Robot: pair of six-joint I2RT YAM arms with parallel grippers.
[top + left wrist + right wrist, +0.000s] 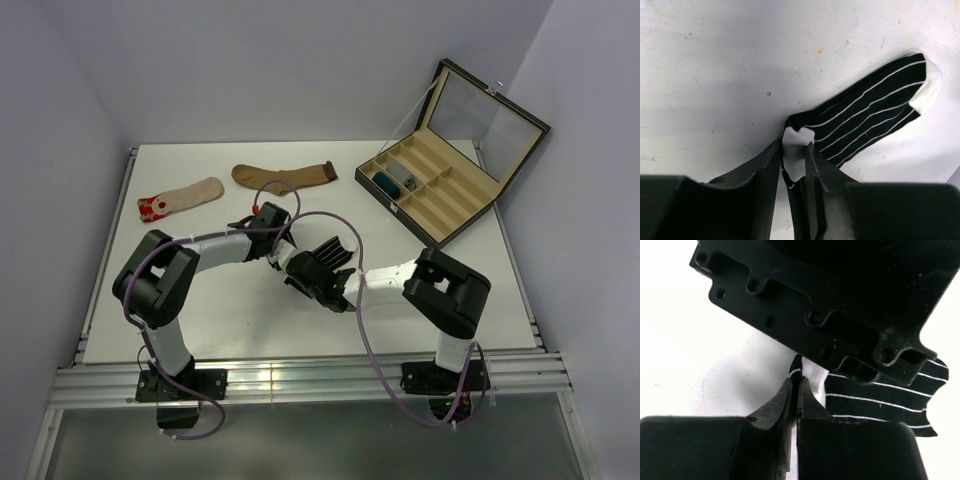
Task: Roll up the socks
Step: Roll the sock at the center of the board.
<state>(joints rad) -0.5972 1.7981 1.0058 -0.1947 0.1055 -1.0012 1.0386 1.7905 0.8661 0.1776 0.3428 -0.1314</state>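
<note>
The black sock with white stripes [328,253] lies mid-table between the two grippers. In the left wrist view the sock [870,115] stretches away to the upper right, white toe at the far end. My left gripper [794,146] is partly open around a white-and-black fold at the sock's near end. My right gripper [800,382] is shut on the same end of the sock [880,400], pinching a thin edge right beside the left gripper's body [840,305]. In the top view the left gripper [277,249] and the right gripper [299,268] meet there.
A plain brown sock [285,175] and a beige red-toed sock [180,197] lie flat at the back left. An open compartment box [450,205] stands at the back right, with a teal roll [384,183] and a grey roll [402,176] in its left compartments.
</note>
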